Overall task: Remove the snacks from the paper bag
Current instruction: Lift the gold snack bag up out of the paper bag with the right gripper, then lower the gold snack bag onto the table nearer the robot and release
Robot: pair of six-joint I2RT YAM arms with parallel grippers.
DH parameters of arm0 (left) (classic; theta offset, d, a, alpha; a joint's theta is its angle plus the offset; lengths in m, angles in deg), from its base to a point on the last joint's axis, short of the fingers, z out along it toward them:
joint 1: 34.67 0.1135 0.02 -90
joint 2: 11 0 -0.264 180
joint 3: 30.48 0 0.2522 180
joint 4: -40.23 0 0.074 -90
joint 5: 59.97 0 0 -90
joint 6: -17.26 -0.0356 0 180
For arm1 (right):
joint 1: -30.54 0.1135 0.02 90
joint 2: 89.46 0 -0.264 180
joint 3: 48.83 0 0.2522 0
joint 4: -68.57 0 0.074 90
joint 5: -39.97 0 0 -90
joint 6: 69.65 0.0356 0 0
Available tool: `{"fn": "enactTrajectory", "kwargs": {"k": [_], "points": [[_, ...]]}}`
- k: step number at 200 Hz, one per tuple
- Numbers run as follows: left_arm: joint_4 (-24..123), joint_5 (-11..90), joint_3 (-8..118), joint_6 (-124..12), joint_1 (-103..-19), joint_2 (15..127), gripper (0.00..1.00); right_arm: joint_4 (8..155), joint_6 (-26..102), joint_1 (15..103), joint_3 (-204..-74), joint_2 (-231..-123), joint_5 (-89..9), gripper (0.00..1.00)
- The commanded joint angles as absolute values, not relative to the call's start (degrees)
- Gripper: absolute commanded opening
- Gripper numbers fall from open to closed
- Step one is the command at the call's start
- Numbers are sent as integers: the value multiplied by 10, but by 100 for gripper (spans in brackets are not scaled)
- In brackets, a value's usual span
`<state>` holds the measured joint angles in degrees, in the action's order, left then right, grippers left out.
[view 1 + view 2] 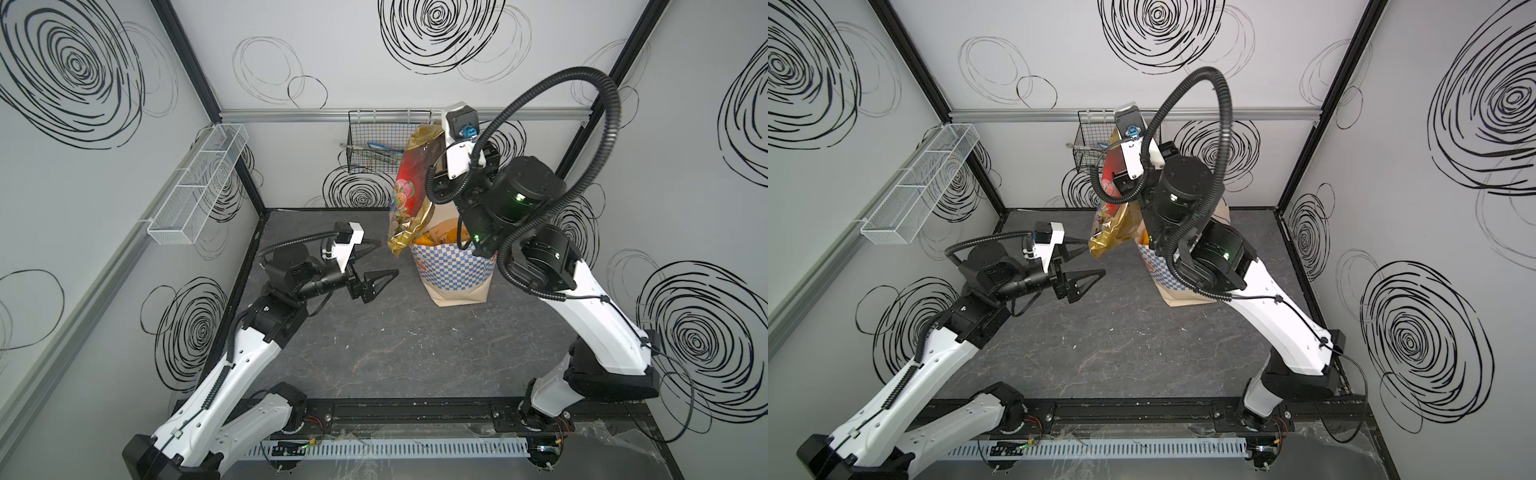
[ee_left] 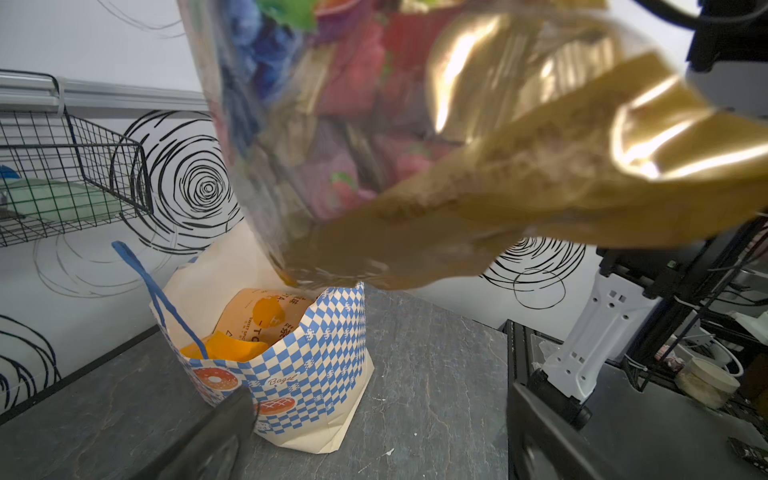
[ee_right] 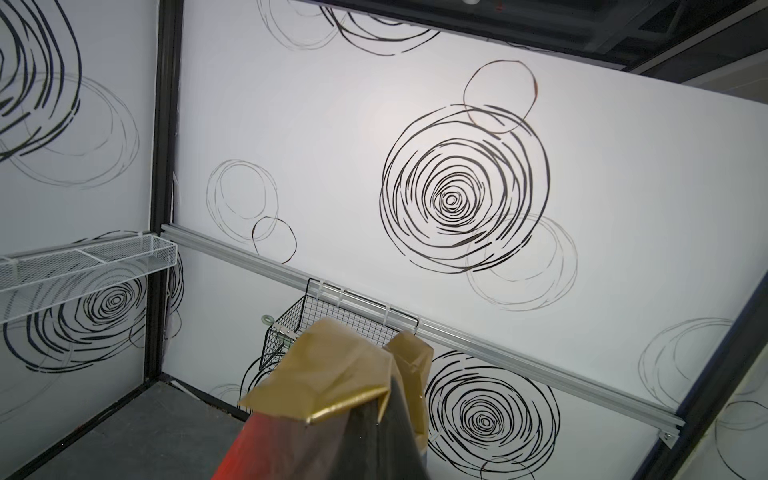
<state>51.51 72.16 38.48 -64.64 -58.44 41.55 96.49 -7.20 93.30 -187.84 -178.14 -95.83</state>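
The paper bag (image 1: 451,274) (image 1: 1156,272) (image 2: 316,353) stands upright at the back of the dark table, its mouth open. A large gold snack packet (image 1: 409,195) (image 1: 1113,220) (image 2: 415,145) (image 3: 328,374) with fruit pictures hangs above the bag's mouth. My right gripper (image 3: 395,399) is shut on its top edge. Inside the bag I see a tan-orange packet (image 2: 266,316) and an orange-yellow one (image 2: 232,349). My left gripper (image 1: 386,257) (image 1: 1094,257) (image 2: 378,436) is open and holds nothing, just left of the bag and below the hanging packet.
A black wire basket (image 1: 374,141) (image 2: 62,174) (image 3: 332,324) hangs on the back wall behind the raised packet. A white mesh shelf (image 1: 199,183) (image 3: 83,266) is fixed to the left wall. The bag's blue cord handle (image 2: 158,291) sticks up on its side.
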Motion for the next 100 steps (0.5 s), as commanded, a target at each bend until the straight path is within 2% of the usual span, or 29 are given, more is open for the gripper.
{"fn": "enactTrajectory", "kwargs": {"k": [1,45,75,100], "points": [[464,771,375,-654,-574,388,96,865,-73,954,-1811,-1694,-1017,0],[401,830,345,-599,-547,361,96,961,108,962,-1662,-1527,-994,0],[436,820,329,-626,-553,361,97,1050,213,962,-1548,-1421,-1027,0],[535,783,347,-713,-606,369,96,1158,318,962,-1472,-1355,-1067,0]]}}
